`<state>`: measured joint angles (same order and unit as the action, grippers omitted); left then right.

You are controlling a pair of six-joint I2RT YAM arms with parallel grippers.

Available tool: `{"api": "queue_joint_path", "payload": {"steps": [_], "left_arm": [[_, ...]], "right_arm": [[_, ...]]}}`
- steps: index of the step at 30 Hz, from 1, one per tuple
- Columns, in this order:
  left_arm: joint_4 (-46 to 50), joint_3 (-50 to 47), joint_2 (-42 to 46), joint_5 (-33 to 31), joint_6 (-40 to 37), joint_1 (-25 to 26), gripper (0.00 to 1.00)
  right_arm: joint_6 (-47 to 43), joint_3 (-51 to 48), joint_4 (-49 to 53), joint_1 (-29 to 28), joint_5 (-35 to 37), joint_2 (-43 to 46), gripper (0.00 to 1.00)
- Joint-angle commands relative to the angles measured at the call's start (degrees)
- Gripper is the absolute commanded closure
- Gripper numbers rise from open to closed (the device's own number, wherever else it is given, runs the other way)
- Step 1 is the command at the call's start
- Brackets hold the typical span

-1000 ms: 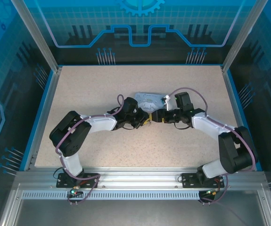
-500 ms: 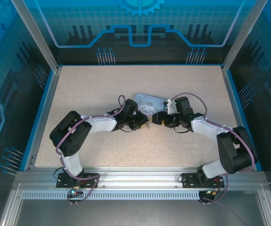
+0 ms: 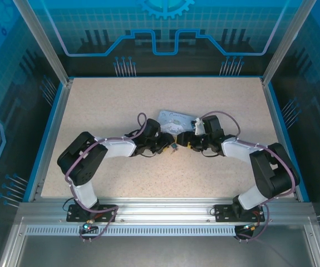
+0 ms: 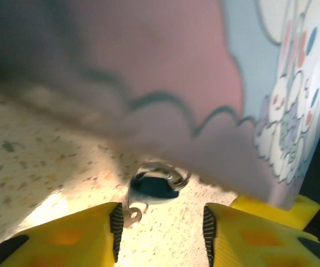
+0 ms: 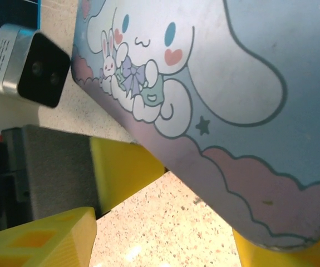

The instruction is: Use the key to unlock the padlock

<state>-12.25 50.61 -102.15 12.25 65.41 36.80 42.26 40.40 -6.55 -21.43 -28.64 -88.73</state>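
The padlock [image 4: 154,186], a tiny dark blue body with a silver shackle, lies on the table just under the edge of the pale-blue cartoon tin [image 4: 282,111]. The small grey key [image 4: 131,214] sits at the padlock's lower left, close to my left finger pad [image 4: 115,231]. My left gripper [image 4: 161,233] is open, with the padlock just ahead of its fingertips. From above, the padlock [image 3: 173,147] is a speck between the left gripper [image 3: 167,146] and right gripper [image 3: 185,143]. My right gripper [image 5: 165,250] is open and holds nothing. The tin [image 5: 232,83] overhangs it.
The tin [image 3: 176,119] lies tilted on the table just behind both grippers. The left gripper's yellow finger [image 5: 123,167] and wrist camera [image 5: 29,64] are close in front of the right gripper. Blue walls and aluminium posts ring the speckled table [image 3: 121,100].
The tin has shifted slightly left. Both grippers, close together at the tin's near edge a second ago, have dropped lower and now stand a little apart, with the padlock showing between them.
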Motion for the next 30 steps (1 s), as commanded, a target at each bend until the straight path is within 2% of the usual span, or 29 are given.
{"api": "queue_joint_path", "payload": {"steps": [1, 6, 10, 14, 23, 27, 30], "left_arm": [[4.05, -2.92, 2.98, 2.02, 0.68, 0.56, 0.51], [6.15, -3.8, 7.39, 0.56, -0.35, 0.45, 0.42], [8.38, -2.54, 9.89, -0.22, -1.58, -0.3, 0.4], [10.9, -0.1, 11.0, -0.56, -3.59, -2.18, 0.37], [14.53, 6.34, 9.57, 1.36, -7.77, -9.0, 0.3], [18.04, 10.99, 8.01, 1.79, -11.22, -11.66, 0.23], [21.23, 14.64, 6.39, 2.16, -14.39, -13.65, 0.13]], "right_arm": [[0.98, 2.76, -1.79, -0.48, 4.07, -2.67, 0.33], [0.15, 6.61, -2.47, 0.55, 5.08, -5.41, 0.33], [-2.17, 9.11, -1.98, 1.27, 5.5, -6.68, 0.33], [-4.13, 7.52, -2.35, 1.28, 4.54, -5.16, 0.34], [-9.49, 2.72, -4.79, -0.78, 5.33, -5.18, 0.4], [-11.0, 4.23, -5.05, -2.01, 6.19, -8.14, 0.45], [-11.53, 5.68, -5.23, -2.88, 6.32, -10.47, 0.47]]}}
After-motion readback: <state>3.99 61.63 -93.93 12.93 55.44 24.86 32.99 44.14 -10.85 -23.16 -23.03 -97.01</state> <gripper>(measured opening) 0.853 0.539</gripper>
